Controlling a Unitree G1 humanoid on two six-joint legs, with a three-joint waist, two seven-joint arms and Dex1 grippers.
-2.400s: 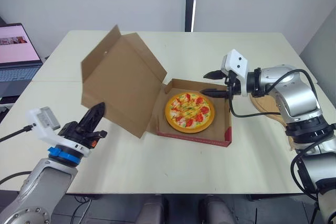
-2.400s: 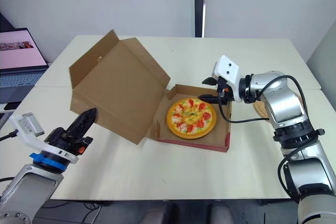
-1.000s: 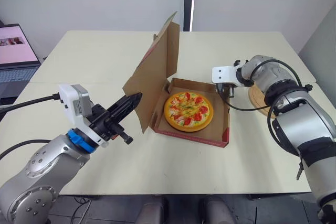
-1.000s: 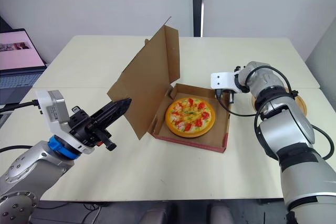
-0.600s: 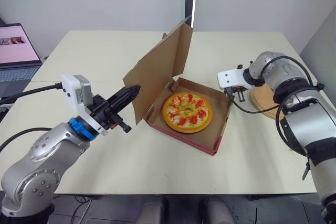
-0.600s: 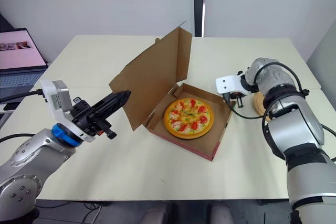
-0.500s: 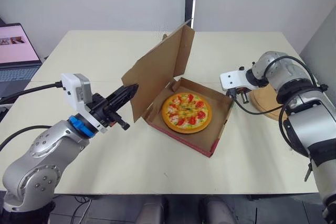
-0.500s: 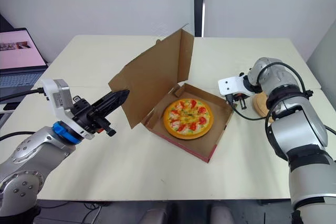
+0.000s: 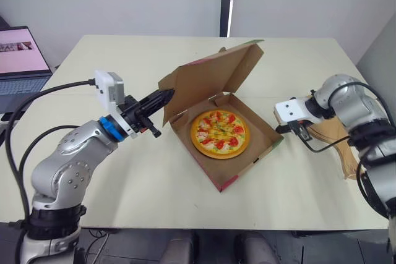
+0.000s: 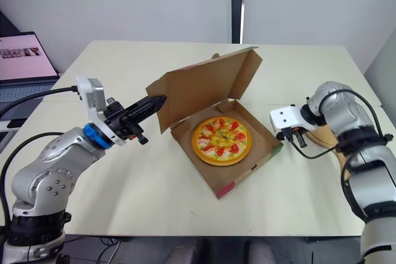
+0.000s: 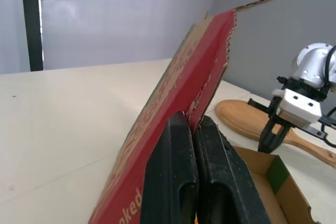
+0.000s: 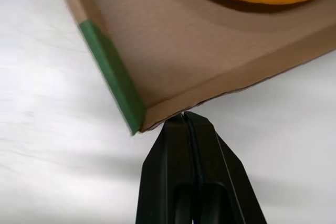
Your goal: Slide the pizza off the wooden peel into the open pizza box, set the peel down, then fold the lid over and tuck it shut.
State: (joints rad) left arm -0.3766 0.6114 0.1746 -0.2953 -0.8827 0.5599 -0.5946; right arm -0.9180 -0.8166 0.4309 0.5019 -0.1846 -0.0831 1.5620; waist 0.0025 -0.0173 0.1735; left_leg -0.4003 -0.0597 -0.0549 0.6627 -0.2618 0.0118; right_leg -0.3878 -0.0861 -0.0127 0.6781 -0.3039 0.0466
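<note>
Lid (image 9: 213, 78) is tilting farther over the pizza (image 9: 218, 133) than 0.5 s ago, and the box (image 9: 199, 168), pizza inside, is sitting more rotated. Fold-over step is proceeding (peel (image 11: 242, 115) already set down). Left gripper (image 11: 193, 121), fingers pressed together, is pushing the lid's outer face. Right gripper (image 12: 184, 116), likewise closed, is bracing the box corner. Next: keep lowering the lid, then tuck the flap.

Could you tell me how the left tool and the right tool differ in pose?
Height: the left tool is raised, the right tool low. Target: the left tool meets the tilted brown cardboard lid's red printed face, the right tool the green-edged corner of the brown box tray. Both are black and shut.
</note>
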